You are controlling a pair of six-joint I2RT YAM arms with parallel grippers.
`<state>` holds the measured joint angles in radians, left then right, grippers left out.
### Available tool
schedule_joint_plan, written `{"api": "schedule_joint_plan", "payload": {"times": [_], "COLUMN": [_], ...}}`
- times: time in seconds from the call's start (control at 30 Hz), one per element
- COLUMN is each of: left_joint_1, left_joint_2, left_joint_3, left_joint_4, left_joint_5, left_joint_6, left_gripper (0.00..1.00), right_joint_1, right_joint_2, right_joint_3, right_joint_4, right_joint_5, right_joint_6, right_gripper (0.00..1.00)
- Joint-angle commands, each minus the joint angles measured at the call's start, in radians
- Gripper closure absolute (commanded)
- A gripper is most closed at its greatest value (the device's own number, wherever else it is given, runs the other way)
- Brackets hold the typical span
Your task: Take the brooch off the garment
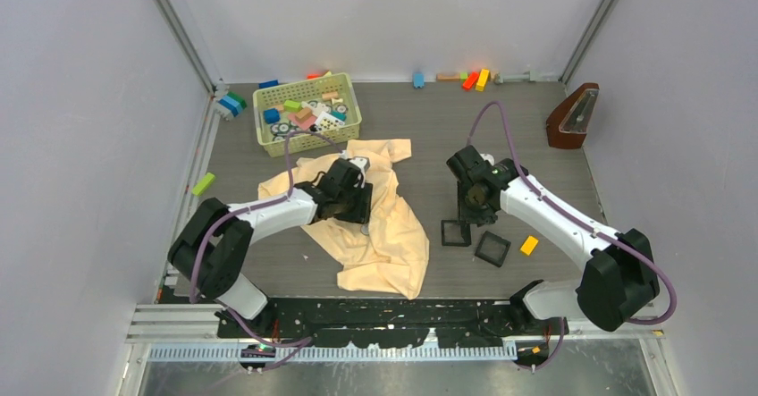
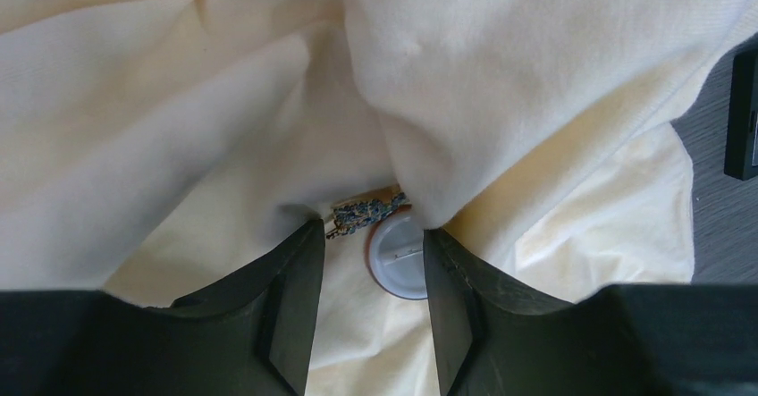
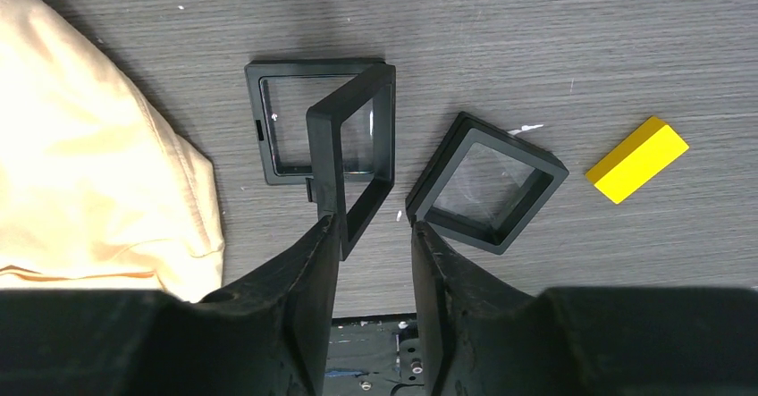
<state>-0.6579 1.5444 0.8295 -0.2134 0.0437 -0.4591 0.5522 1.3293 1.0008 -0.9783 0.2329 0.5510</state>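
Right claw (image 3: 375, 228) hangs released over the near black trays (image 3: 256, 119), with one frame (image 3: 324, 155) tipped up right by a finger. Left claw (image 2: 374, 231) is released too, low over the cream garment (image 2: 501, 74). The brooch (image 2: 365, 210) sits on the cloth just past its fingertips, next to a round grey disc (image 2: 400, 262).

Folds of the garment (image 2: 536, 74) are crowding the left gripper (image 2: 374, 231) from both sides and overhanging the brooch (image 2: 366, 208); only the slot between its fingers is giving passage. Ahead of the right gripper (image 3: 374, 226), a tilted black frame (image 3: 324, 159) and a second tray (image 3: 518, 148) are blocking; bare table (image 3: 536, 38) is lying open beyond.
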Motion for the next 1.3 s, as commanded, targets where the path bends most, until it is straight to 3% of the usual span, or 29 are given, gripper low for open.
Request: {"api": "schedule_joint_plan", "payload": {"times": [0.0, 0.23, 0.37, 0.57, 0.73, 0.93, 1.1, 1.27], "left_joint_1": [0.004, 0.004, 0.004, 0.004, 0.004, 0.008, 0.054, 0.121], "left_joint_2": [0.029, 0.062, 0.06, -0.066, -0.174, -0.292, -0.386, -0.446], "left_joint_3": [0.048, 0.065, 0.07, 0.045, 0.045, 0.054, 0.041, 0.035], "left_joint_4": [0.06, 0.061, 0.052, 0.01, -0.066, -0.152, -0.145, -0.108], "left_joint_5": [0.038, 0.004, -0.004, 0.001, 0.017, 0.047, 0.213, 0.408], "left_joint_6": [-0.008, -0.01, -0.004, 0.007, 0.013, 0.009, -0.055, -0.122], "left_gripper": [0.54, 0.54, 0.71, 0.99, 1.0, 1.0, 1.0, 1.0], "right_joint_1": [-0.002, -0.001, -0.001, -0.002, -0.001, 0.002, 0.021, 0.037], "right_joint_2": [-0.024, -0.065, -0.104, -0.184, -0.182, -0.16, -0.168, -0.171], "right_joint_3": [0.015, 0.024, 0.03, 0.036, 0.046, 0.025, -0.024, -0.074], "right_joint_4": [0.017, 0.026, 0.045, 0.088, 0.155, 0.36, 0.582, 0.724], "right_joint_5": [0.031, -0.003, -0.037, -0.085, -0.2, -0.503, -0.645, -0.705], "right_joint_6": [-0.006, -0.01, -0.011, -0.015, -0.024, 0.002, 0.04, 0.089], "right_gripper": [0.58, 0.57, 0.54, 0.54, 0.57, 0.56, 0.58, 0.53]}}
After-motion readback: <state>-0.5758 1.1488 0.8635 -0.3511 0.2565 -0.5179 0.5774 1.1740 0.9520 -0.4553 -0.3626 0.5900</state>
